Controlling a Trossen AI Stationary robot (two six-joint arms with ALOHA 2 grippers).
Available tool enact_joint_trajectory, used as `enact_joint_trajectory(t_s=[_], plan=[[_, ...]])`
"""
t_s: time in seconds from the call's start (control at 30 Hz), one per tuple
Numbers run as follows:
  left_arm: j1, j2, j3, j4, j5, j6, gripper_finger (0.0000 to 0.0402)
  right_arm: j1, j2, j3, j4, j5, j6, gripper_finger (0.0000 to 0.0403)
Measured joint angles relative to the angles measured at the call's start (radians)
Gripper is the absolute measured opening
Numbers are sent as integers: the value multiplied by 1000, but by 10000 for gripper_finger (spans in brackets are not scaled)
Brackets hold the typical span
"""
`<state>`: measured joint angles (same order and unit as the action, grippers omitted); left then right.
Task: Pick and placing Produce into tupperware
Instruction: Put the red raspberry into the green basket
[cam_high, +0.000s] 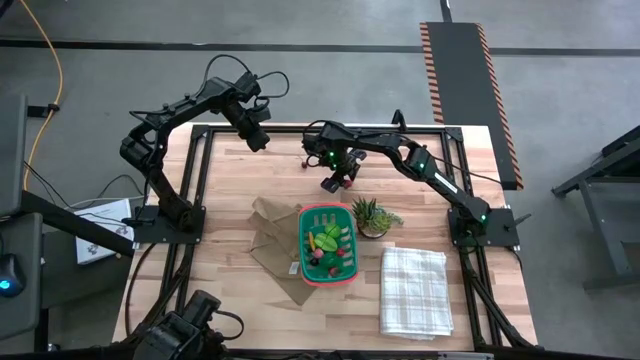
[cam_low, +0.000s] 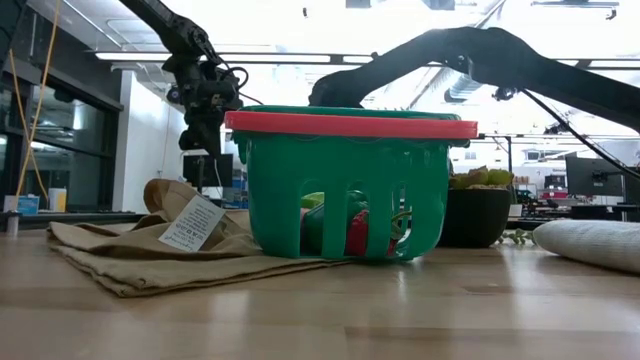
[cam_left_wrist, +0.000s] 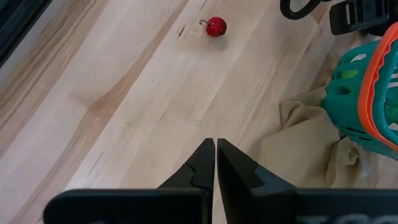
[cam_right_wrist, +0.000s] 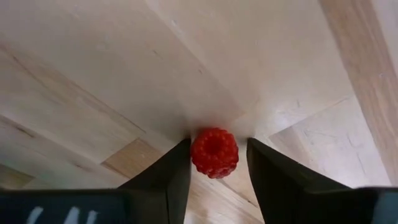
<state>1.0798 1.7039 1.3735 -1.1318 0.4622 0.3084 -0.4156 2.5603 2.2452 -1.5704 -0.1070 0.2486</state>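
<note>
Right gripper (cam_right_wrist: 216, 163) is down at the counter (cam_high: 240, 180) on the far side, just beyond the tupperware (cam_high: 327, 245). A red raspberry (cam_right_wrist: 214, 152) sits between its two fingers (cam_right_wrist: 165, 177); they are still part open, so the grip is not on yet. In the high view I can make out the berry, small and red at the gripper's fingertips.

Left gripper (cam_left_wrist: 216, 163) hangs above the far-left part of the counter, fingers pressed together, nothing between them. From its wrist cam I see a small red cherry w/ stem (cam_left_wrist: 215, 27) lying loose on the wood, well apart from that gripper.

Tupperware: teal basket w/ orange rim, centre of counter, sitting on the edge of a brown paper bag (cam_high: 270, 232). Inside: green leafy pieces (cam_high: 327, 238), a yellow bit and red bits; in the low view they show through the slots.

Spiky green potted plant (cam_high: 371, 216) just right of the basket. White checked cloth (cam_high: 414, 291) near-right.
</note>
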Motion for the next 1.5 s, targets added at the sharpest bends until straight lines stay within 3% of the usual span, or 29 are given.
enact_joint_trajectory(t_s=[0.3,0.53,1.5], plan=[[0,0,0,1,0,0,8,0,0,7,-2,0,2,137],[0,0,0,6,-1,0,8,0,-7,110,15,13,-1,137],[0,0,0,-2,-11,0,8,-20,-27,-4,15,-43,-13,138]])
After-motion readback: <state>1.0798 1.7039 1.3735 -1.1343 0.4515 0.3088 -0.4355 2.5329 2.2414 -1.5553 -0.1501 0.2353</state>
